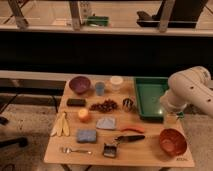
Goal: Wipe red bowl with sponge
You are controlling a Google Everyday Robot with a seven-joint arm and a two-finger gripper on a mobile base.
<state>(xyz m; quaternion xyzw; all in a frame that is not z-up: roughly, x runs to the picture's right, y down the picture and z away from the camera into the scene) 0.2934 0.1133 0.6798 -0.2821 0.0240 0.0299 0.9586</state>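
The red bowl (173,142) sits at the table's front right corner. The blue sponge (86,135) lies flat on the front left part of the table, far from the bowl. My white arm (191,91) comes in from the right and hangs over the table's right edge. The gripper (176,115) points down just behind the red bowl and next to the green tray, mostly hidden by the arm. It is nowhere near the sponge.
A green tray (150,97) stands at the back right. A purple bowl (79,84), blue cup (100,88), white cup (116,82), metal can (129,104), orange (83,115), grey cloth (105,123), bananas (62,125), fork (75,150) and brush (111,148) crowd the wooden table (145,156).
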